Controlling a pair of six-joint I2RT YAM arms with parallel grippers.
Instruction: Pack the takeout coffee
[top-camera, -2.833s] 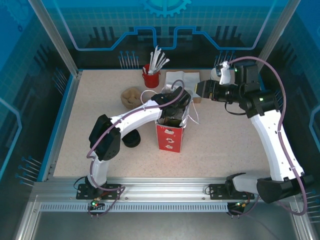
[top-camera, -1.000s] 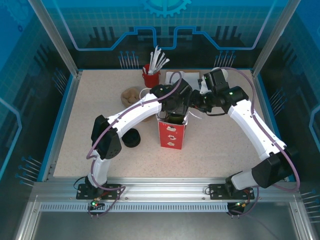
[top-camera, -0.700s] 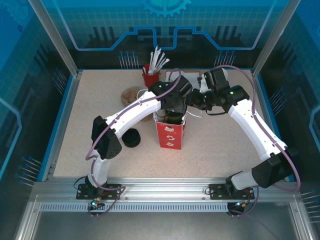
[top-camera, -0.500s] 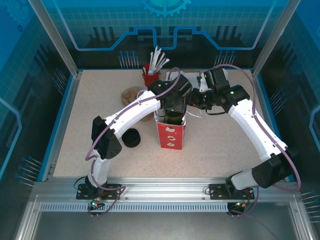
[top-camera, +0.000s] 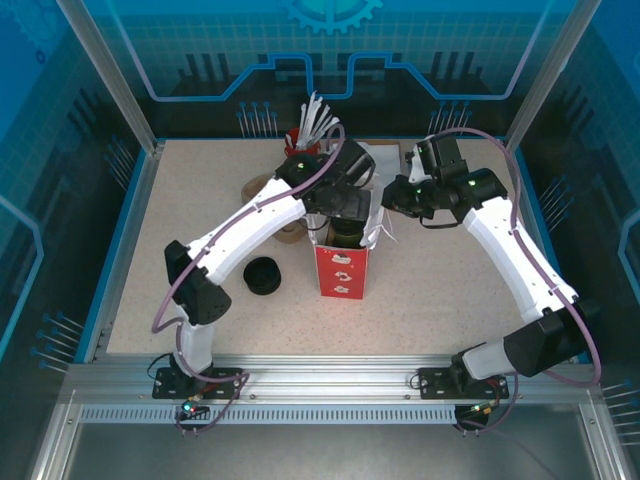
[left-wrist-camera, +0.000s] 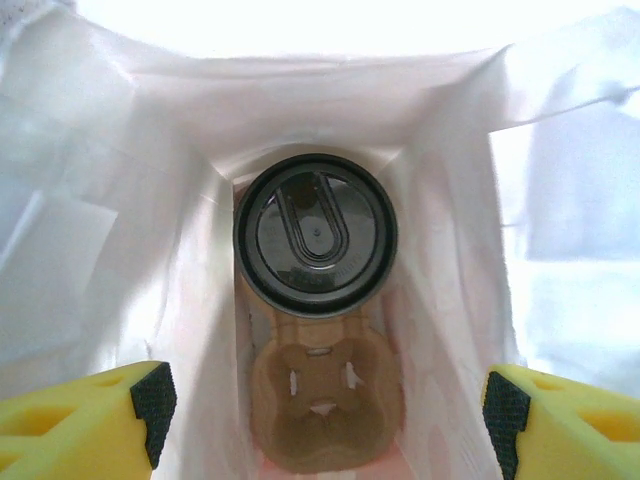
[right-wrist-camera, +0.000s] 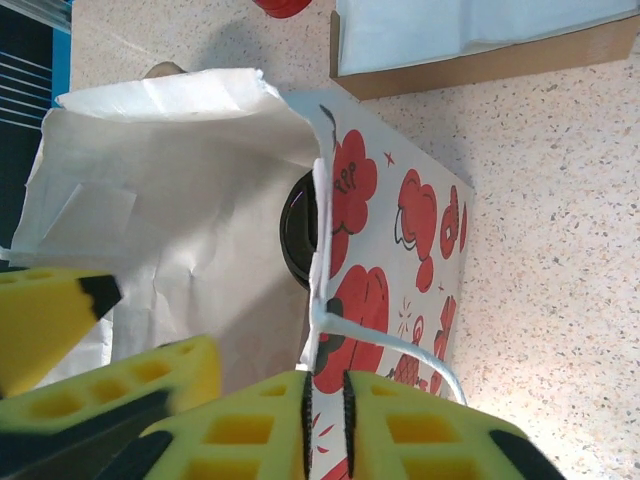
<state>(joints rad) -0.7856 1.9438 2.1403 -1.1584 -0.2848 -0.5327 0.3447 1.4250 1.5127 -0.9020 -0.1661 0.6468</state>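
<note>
Where the top view looks down on the table, we count one red paper bag (top-camera: 340, 272) standing at frame centre and one squat stack of black lids (top-camera: 263, 275) to its left. In the left wrist view, the left gripper (left-wrist-camera: 325, 415) is spread wide above the bag mouth, holding nothing. One takeout coffee (left-wrist-camera: 315, 235) sits at centre in one cardboard carrier (left-wrist-camera: 272, 400), whose lower socket is empty. In the right wrist view, the right gripper (right-wrist-camera: 325, 400) is slightly open at the bag's rim at bottom centre. We judge that a tug on that rim could tip the bag and spill the coffee.
</note>
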